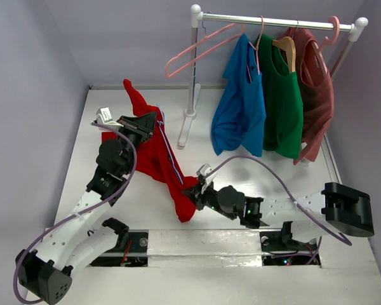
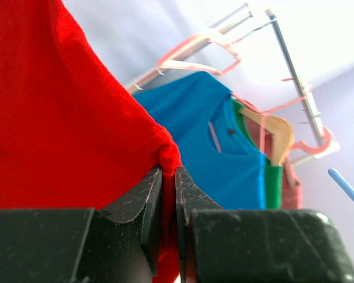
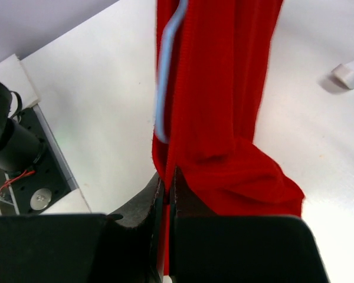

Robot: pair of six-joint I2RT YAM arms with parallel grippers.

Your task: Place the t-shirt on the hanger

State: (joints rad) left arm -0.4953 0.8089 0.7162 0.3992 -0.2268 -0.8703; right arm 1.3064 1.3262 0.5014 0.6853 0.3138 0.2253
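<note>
The bright red t-shirt (image 1: 153,152) hangs stretched between my two grippers above the table. My left gripper (image 1: 153,122) is shut on its upper edge; red cloth (image 2: 59,118) is pinched between the jaws in the left wrist view. My right gripper (image 1: 192,192) is shut on the shirt's lower edge, and the right wrist view shows cloth (image 3: 224,88) in the jaws. The thin light-blue hanger (image 1: 169,152) runs diagonally along the shirt, partly inside it. It also shows in the right wrist view (image 3: 165,76) and as a tip in the left wrist view (image 2: 348,190).
A white clothes rail (image 1: 273,20) stands at the back right with pink hangers (image 1: 197,47), a blue shirt (image 1: 241,105), a green shirt (image 1: 282,108) on a wooden hanger (image 1: 286,47) and a dark maroon shirt (image 1: 316,89). Its post (image 1: 192,76) stands near the t-shirt.
</note>
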